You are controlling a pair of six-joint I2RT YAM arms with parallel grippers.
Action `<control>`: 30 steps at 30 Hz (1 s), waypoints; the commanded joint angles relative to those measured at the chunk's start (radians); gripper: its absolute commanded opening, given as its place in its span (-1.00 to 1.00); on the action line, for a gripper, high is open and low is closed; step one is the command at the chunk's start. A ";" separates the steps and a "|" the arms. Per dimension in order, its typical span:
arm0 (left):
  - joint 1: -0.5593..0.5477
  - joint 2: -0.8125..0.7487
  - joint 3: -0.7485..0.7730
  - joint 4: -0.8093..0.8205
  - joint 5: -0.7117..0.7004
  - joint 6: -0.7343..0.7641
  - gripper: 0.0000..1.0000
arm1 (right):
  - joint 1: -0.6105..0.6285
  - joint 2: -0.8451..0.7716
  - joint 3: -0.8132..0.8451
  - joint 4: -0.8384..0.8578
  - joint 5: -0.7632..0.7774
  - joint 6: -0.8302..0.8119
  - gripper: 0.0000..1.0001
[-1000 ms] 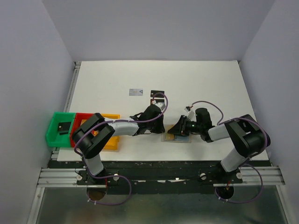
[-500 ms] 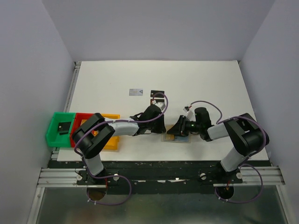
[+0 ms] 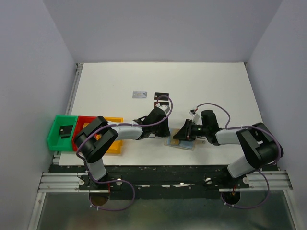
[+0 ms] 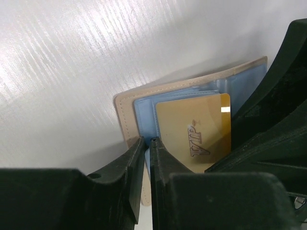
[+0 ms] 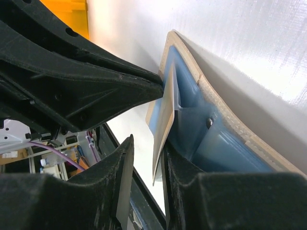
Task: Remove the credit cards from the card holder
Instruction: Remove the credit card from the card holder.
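Observation:
The card holder (image 3: pixel 186 145) lies open near the table's front, tan rim (image 4: pixel 125 106) around a blue inside (image 5: pixel 225 143). A gold card (image 4: pixel 196 129) marked VIP sticks partly out of its pocket. My left gripper (image 4: pixel 147 142) rests its tips on the holder's left edge, jaws a narrow crack apart with nothing between them. My right gripper (image 5: pixel 146 148) is open around the gold card (image 5: pixel 164 120). The card leans on one finger and stands clear of the other. A silver card (image 3: pixel 139 94) and a black card (image 3: pixel 162 97) lie further back on the table.
Green (image 3: pixel 56 136), red (image 3: pixel 84 120) and yellow (image 3: pixel 115 146) bins stand at the table's left front edge, and a small black object (image 3: pixel 64 129) sits in the green one. The two grippers (image 3: pixel 165 133) (image 3: pixel 182 135) nearly touch over the holder. Walls close in on three sides.
My left jaws have parted from shut to a thin crack. The right arm has swung its elbow outward to the right, and its gripper stays at the holder.

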 commanded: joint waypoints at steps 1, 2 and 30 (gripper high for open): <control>-0.012 0.012 -0.026 -0.074 -0.025 0.003 -0.58 | 0.003 -0.036 0.022 -0.042 0.018 -0.021 -0.28; -0.012 0.011 -0.026 -0.077 -0.025 0.003 -0.60 | 0.003 -0.043 0.022 -0.048 0.021 -0.025 -0.28; -0.010 0.039 -0.009 -0.120 -0.042 -0.009 -1.00 | -0.002 -0.155 0.016 -0.160 0.072 -0.048 -0.34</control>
